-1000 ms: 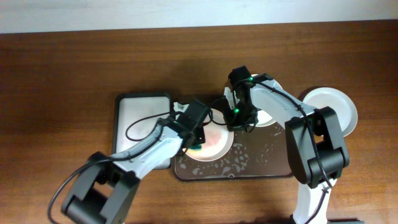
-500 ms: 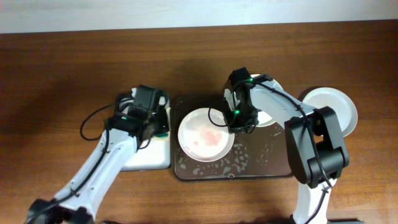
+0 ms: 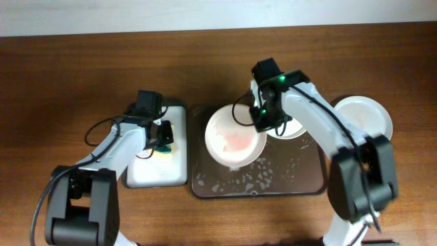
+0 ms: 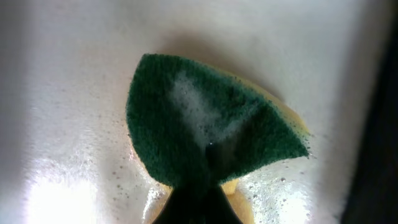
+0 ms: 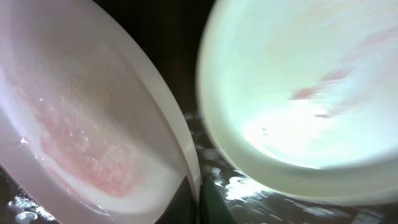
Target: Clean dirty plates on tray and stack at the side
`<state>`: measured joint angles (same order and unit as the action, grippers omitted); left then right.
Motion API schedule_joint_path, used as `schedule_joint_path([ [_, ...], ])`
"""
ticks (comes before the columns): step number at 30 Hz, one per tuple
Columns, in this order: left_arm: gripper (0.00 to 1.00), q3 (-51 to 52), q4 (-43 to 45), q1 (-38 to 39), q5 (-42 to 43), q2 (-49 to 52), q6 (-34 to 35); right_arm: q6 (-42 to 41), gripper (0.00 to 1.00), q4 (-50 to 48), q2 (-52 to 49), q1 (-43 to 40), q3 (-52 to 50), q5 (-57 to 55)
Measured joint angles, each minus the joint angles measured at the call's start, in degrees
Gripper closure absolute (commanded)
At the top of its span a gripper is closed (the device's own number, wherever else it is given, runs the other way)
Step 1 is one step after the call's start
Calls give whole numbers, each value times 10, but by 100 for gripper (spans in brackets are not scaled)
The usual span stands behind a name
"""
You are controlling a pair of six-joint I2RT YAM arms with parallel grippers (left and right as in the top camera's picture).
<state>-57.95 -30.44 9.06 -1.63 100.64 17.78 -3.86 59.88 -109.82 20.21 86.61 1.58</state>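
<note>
1. Three plates are in view from overhead, and I have hold of one of them.
2. My right pincer is closed tight on the rim of the smeared plate. The wrist view shows that rim running down into the closed jaws at the bottom of the picture.
3. That smeared plate is white with a wet pink film across its centre, and it is over the left half of the dark tray. It is raised off the tray.
4. Just beside it, on the right, lies the second plate. It is pale, with faint red streaks, and from above my right arm covers most of it.
5. Foam flecks dot the tray's bare surface in front of both plates.
6. One more, the third plate, sits on the wooden table to the right of the tray, well apart from my pincer.
7. My left pincer is pinched shut on a sponge, green on top and yellow beneath, with suds on it.
8. That sponge is over the wet white tray, which stands just left of the dark one.
</note>
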Motion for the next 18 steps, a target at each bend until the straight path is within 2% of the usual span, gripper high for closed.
schedule_joint_path([
  [1, 79, 0, 1, -5, 2, 0, -1, -1, 96, 2, 19, 6, 3, -31],
  [2, 58, 0, 3, -10, 2, 1, -3, -4, 96, 2, 40, 14, 5, -64],
  [3, 44, 0, 6, -13, 2, 2, -4, -7, 96, 4, 59, 24, 6, -99],
  [4, 36, 0, 9, -16, 2, 3, -8, -11, 96, 4, 77, 36, 6, -137],
  [7, 30, 0, 15, -19, 1, 8, -10, -17, 96, 6, 101, 70, 7, -227],
  [12, 26, -1, 33, -19, -6, 29, -10, -20, 96, 8, 103, 141, 7, -370],
  [14, 30, -1, 41, -19, -9, 30, -10, -20, 96, 8, 103, 159, 7, -398],
  [15, 46, -1, 49, -19, -12, 32, -9, -20, 96, 6, 103, 168, 7, -415],
  [17, 100, -1, 59, -19, -17, 35, -9, -20, 96, 6, 103, 178, 7, -433],
  [18, 100, -1, 65, -19, -18, 37, -11, -22, 96, 6, 103, 180, 7, -439],
])
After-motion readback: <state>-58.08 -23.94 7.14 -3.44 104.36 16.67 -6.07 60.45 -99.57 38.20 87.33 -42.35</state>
